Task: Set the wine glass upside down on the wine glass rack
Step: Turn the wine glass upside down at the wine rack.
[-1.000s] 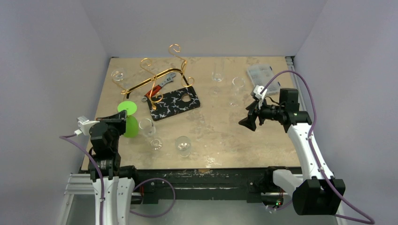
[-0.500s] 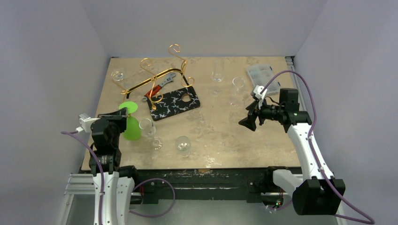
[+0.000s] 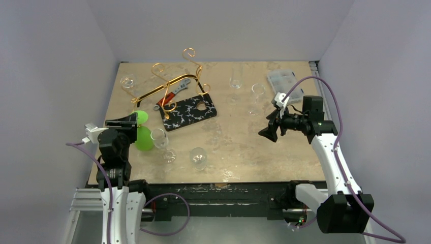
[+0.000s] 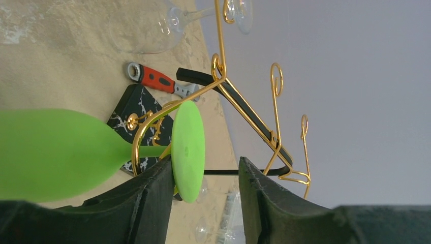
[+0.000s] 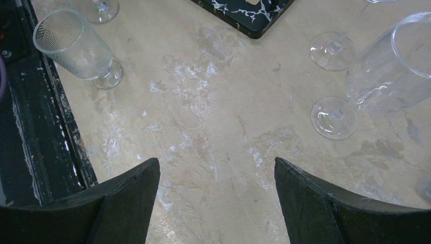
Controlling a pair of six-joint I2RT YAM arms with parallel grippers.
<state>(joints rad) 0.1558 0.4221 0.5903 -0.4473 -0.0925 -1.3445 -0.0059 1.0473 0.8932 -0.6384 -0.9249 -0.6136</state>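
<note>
Left fingers (image 4: 152, 203) apart around wine glass (image 4: 56, 152)

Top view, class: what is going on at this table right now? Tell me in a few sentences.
The left gripper is at the gold rack with a green glass. The stem lies in the curve of one rack arm, and the foot sits between the jaws, which stand parted and do not clamp it. So the green glass looks hung, or nearly so. The right gripper hovers open over the table, holding nothing, with clear glasses below it.
</note>
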